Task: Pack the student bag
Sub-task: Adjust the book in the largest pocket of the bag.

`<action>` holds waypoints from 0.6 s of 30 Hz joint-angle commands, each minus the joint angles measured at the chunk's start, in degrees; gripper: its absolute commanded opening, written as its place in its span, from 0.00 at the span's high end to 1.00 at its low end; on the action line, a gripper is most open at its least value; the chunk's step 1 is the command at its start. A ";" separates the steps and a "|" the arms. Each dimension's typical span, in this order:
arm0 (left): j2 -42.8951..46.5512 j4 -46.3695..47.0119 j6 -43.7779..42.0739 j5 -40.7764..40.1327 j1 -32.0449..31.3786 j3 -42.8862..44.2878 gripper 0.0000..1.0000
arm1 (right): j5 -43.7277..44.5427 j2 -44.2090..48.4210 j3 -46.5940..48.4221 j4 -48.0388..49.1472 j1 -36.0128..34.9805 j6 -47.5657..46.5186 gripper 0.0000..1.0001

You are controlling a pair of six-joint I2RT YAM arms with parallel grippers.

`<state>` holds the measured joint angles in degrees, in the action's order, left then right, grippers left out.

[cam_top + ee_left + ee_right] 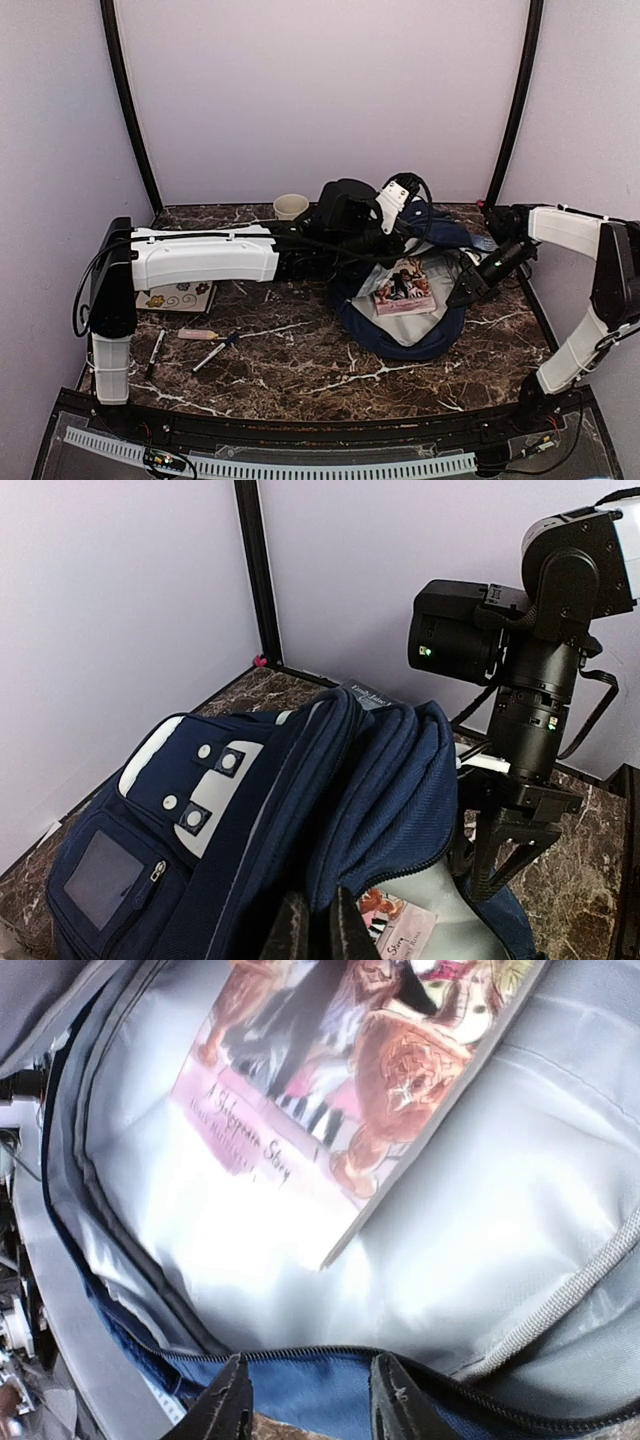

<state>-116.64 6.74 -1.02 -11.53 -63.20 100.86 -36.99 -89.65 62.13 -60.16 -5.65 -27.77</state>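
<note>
Marble tabletop (300, 375): left gripper (322, 930) clamps open the navy-blue striped fabric student bag (250, 810), right gripper (310, 1368) gapes empty at the zip edge beside the illustrated paperback book (330, 1080) inside, so the dark pens (215, 352) beside the bag probably come next.

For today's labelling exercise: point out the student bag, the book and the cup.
student bag (100, 875), left wrist view, front pocket.
book (404, 290), top external view, cover.
cup (290, 210), top external view, side wall.

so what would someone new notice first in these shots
The big navy student bag lies open right of centre on the marble table, with an illustrated book on its pale lining. Next comes the left arm stretched across, its left gripper pinching the bag's upper flap, while the right gripper hovers at the zip edge.
</note>
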 commanded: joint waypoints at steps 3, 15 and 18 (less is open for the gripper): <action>7.38 7.65 0.98 -2.69 0.27 -1.48 1.00 | 1.52 -1.02 0.70 -5.49 -0.40 -12.23 0.72; 8.28 9.81 1.72 -2.57 0.44 -3.77 1.00 | 8.09 -2.18 -2.46 -5.47 -5.94 -17.30 0.96; 7.99 9.90 1.81 -2.26 0.53 -3.34 1.00 | 12.49 1.51 -3.97 -3.72 -9.94 -17.24 0.91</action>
<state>-115.15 9.41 -0.19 -11.88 -63.22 96.60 -30.61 -92.55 59.81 -64.38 -11.33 -43.16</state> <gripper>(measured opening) 0.067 0.067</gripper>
